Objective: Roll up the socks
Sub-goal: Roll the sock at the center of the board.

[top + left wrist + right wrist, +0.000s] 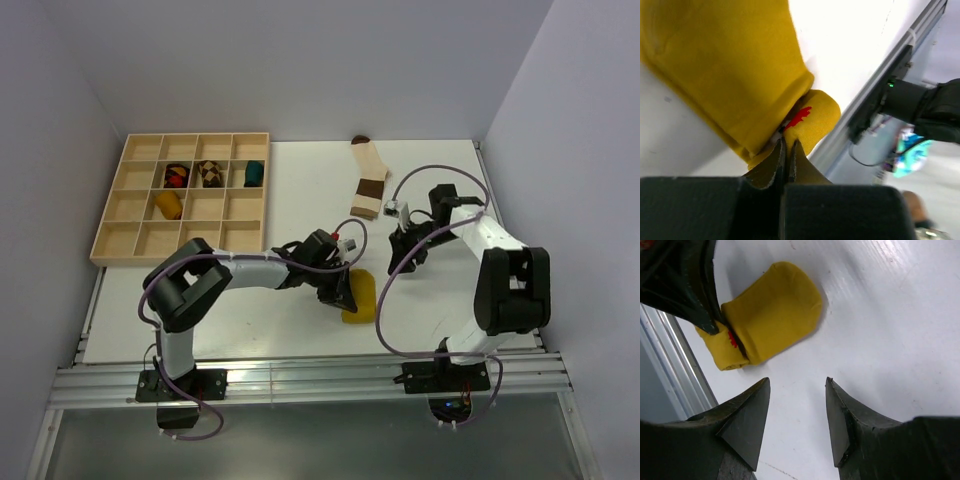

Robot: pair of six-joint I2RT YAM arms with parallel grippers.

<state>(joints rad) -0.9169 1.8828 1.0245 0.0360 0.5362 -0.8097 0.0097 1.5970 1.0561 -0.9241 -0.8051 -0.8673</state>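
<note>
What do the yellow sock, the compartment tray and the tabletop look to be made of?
The yellow sock looks like soft knit fabric, matte; it folds and bulges limply. The compartment tray looks like pale wood, perhaps plywood, unpainted: light tan colour, thin straight dividers. The tabletop is a smooth, hard white surface, slightly glossy with streaky reflections; its material is unclear.

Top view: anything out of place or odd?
Nothing damaged or spilled. The cream sock lies flat and unrolled, with its brown toe right at the far edge of the table. The yellow sock is only partly folded, pinched at one end by the left hand.
</note>
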